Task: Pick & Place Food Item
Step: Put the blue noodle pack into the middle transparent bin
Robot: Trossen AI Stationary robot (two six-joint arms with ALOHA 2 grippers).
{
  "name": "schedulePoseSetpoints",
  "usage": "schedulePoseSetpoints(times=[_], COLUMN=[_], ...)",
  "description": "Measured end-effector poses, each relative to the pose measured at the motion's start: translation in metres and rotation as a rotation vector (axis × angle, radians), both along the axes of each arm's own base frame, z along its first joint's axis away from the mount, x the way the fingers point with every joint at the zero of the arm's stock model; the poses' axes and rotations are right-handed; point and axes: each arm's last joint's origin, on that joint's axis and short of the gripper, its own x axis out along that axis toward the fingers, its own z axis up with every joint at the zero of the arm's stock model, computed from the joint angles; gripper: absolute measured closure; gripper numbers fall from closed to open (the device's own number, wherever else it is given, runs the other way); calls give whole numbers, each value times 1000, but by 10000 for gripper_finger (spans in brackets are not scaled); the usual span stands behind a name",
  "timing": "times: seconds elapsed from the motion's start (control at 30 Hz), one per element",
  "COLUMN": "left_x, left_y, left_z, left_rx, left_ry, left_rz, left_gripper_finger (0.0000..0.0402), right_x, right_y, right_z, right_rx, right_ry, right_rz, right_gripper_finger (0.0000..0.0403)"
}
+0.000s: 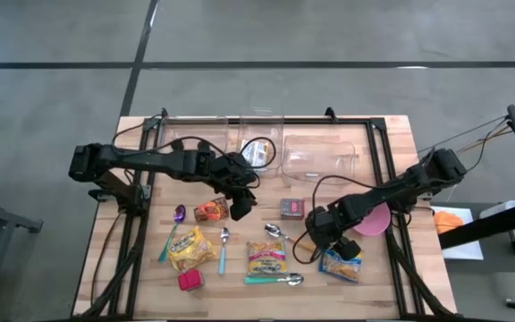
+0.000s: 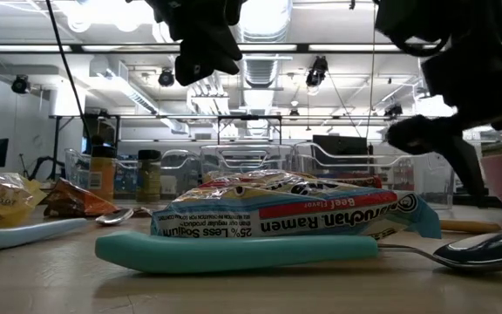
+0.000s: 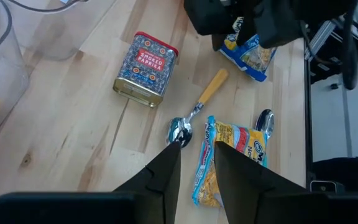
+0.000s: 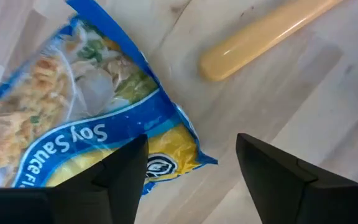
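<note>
Wooden tabletop seen from above, with the blue soy sauce ramen packet as landmark. The packet lies flat near the pink bowl. The right gripper hangs just above the packet's corner, fingers spread apart and holding nothing; a yellow spoon handle lies just beyond. The left gripper hovers well apart from the packet, fingers narrowly parted and empty, near the smoked paprika tin.
</note>
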Motion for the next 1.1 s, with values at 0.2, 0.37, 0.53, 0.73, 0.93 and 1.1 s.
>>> schedulePoseSetpoints(times=[0.2, 0.37, 0.53, 0.73, 0.93, 1.1], left_x=[-1, -2, -2, -5, -13, -19], left_y=[0, 0, 0, 0, 0, 0], left_z=[-1, -2, -2, 2, 16, 24], left_rx=[-1, 11, 14, 17, 29, 52], left_ry=[20, 22, 24, 11, -34, -66], left_rz=[0, -14, -17, -19, -10, -22], left_gripper_finger=[296, 296, 296, 296, 296, 296], right_x=[1, 1, 0, -2, -5, -11], right_y=[1, 1, 0, -1, -2, -4], right_z=[-10, -10, -7, -7, 2, 23], right_rx=[0, 8, -9, -12, 4, 50], right_ry=[50, 55, 45, 77, 73, 11], right_rz=[8, 12, -3, -46, -103, -177], right_gripper_finger=[195, 283, 380, 394, 395, 395])
